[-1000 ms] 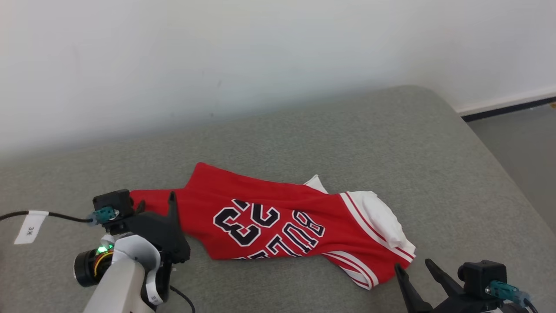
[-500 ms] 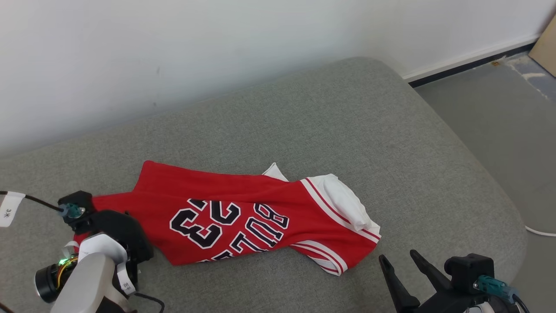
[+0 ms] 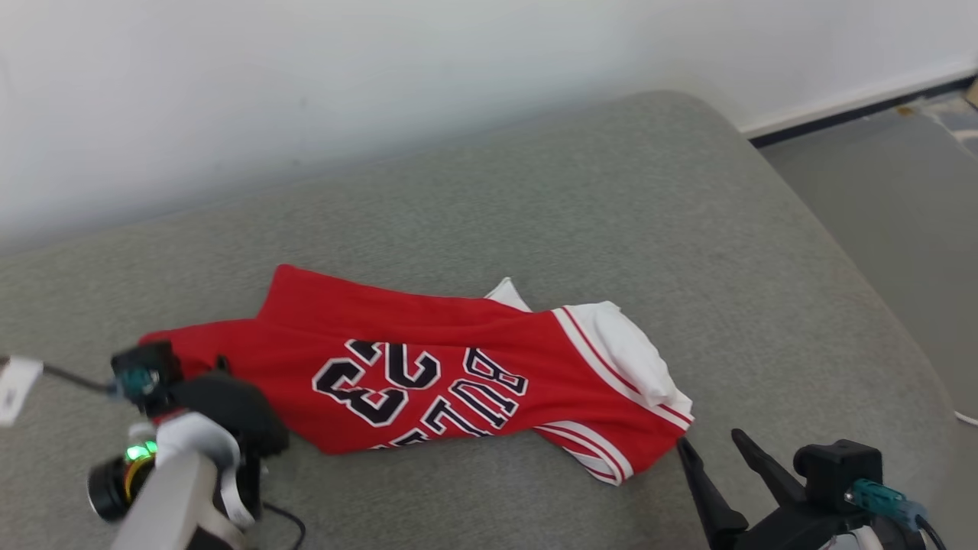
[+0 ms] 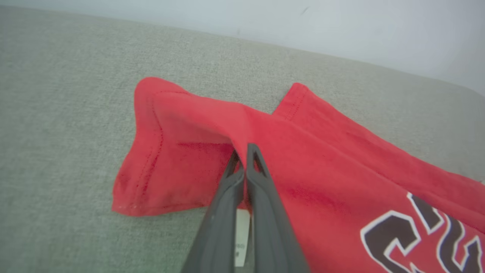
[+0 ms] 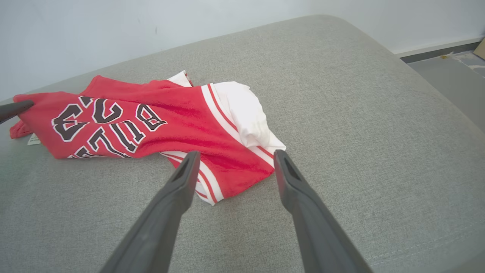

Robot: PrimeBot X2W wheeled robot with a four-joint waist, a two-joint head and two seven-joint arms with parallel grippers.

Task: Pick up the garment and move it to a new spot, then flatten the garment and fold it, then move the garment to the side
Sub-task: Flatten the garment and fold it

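Big grey cushion (image 3: 535, 191) under everything, rounded edge dropping off to the floor (image 3: 901, 198) on the right. Red jersey (image 3: 428, 359) lying crumpled across the middle of it, number side up, white-trimmed end bunched and folded over itself toward the right. Right claw (image 5: 237, 155) spread wide, empty, hovering just off that white-trimmed corner, touching nothing. Left claw (image 4: 244, 151) pinched tight on a small ridge of red cloth near the hem end, no gap worth mentioning. Thin bite, probably one layer only, so could slip out on the lift, or drag the rest along in a rope and leave it more twisted than now. Also risky: hauling from one end with the far end free, could flop over the cushion edge. Little white care tag (image 4: 239, 242) peeking out between the fingers (image 4: 223, 212); might snag there.
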